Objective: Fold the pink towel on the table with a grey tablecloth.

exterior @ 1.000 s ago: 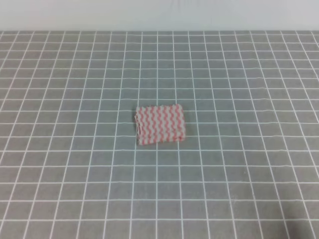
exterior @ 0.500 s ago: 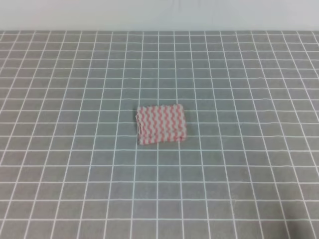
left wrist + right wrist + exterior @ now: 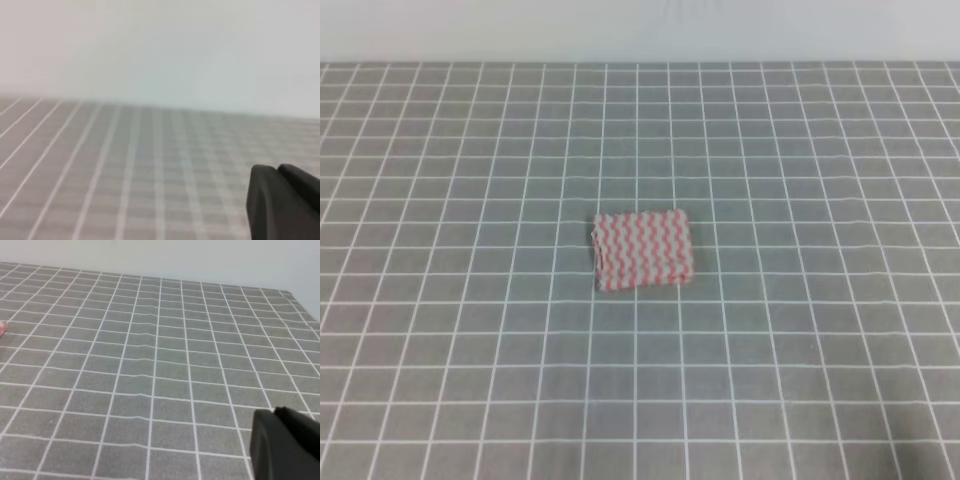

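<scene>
From my station, the left hand point(image 3: 287, 200) showed only one dark corner; I couldn't tell its grip. The pink towel point(image 3: 643, 250) lay folded mid-counter point(image 3: 820, 330), well apart from both hands. Right hand point(image 3: 285, 445): likewise unclear.

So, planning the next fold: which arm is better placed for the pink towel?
Probably right: its wrist view catches an edge of the pink towel; the left wrist view shows only the grey tablecloth.

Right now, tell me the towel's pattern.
Pink-and-white wavy zigzag stripes on the pink towel, clearest in the exterior high view.
</scene>
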